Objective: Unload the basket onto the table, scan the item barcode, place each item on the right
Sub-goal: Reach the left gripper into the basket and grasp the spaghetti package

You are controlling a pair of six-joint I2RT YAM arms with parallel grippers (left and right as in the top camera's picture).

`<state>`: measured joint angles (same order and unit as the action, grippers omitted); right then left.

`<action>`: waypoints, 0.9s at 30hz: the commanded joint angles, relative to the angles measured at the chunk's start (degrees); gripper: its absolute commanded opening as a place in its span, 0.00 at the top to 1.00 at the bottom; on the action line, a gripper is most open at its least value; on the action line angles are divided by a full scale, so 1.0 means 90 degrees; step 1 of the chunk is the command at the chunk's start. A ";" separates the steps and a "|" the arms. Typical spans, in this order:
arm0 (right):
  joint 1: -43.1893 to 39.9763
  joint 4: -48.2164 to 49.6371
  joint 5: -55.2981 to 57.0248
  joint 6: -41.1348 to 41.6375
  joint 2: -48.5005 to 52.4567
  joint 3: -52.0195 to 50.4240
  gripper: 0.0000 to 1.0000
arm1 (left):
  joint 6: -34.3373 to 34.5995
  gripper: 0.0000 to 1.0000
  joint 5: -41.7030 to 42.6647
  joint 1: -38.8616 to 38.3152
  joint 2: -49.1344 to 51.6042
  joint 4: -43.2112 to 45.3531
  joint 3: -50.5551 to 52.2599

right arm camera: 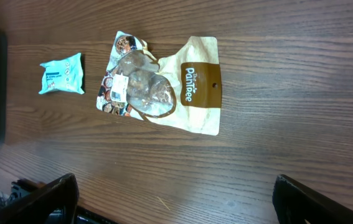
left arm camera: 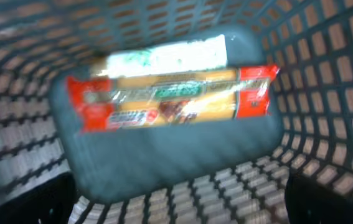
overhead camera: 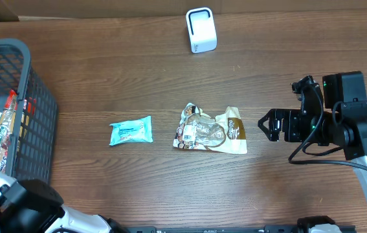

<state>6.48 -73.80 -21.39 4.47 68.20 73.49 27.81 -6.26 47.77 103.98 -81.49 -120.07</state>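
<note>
- Far left: a dark grey mesh basket [overhead camera: 37, 110] stands at the edge of the brown wooden desk [overhead camera: 105, 71]. Inside it lie snack packs [left arm camera: 170, 99]; the nearest has red ends and a yellow middle, with a white and green one behind. The left wrist view is blurred.
- The left fingers [left arm camera: 332, 202] show only as dark shapes at the two bottom corners of the left wrist view. They are spread wide above the basket floor and grasp nothing.
- Left of centre: a small teal packet [overhead camera: 131, 131] lies flat on the desk, well apart from the basket.
- Centre, at the far edge of the desk: a white scanner [overhead camera: 201, 30] stands upright, well apart from everything else.
- Centre: a cream and brown cookie pouch [overhead camera: 210, 129] lies flat, just right of the teal packet and not touching it. A clear window shows round cookies, and a small white label [right arm camera: 119, 87] sits near the pouch's left end.
- Right: the right fingers [right arm camera: 45, 199] are released and spread wide, with nothing between them. They point toward the pouch from its right side, near it but apart.
</note>
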 commanded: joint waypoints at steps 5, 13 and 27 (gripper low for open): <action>0.0036 0.0000 0.0083 -0.0032 -0.0002 0.0080 0.00 | -0.2431 0.01 0.0216 -0.0425 -0.0017 0.2293 0.2074; 0.0036 -0.0010 0.0211 -0.0029 -0.0002 0.0080 0.00 | -0.5569 0.00 0.0202 -0.0811 -0.0017 0.3786 0.3393; 0.0036 -0.0002 0.0206 0.0073 -0.0002 0.0080 0.00 | -0.6938 0.00 0.0209 -0.0124 0.0442 0.4614 0.3723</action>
<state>6.48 -74.15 -20.05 4.67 68.20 73.49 -28.18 -4.71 44.86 104.64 -39.51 -87.46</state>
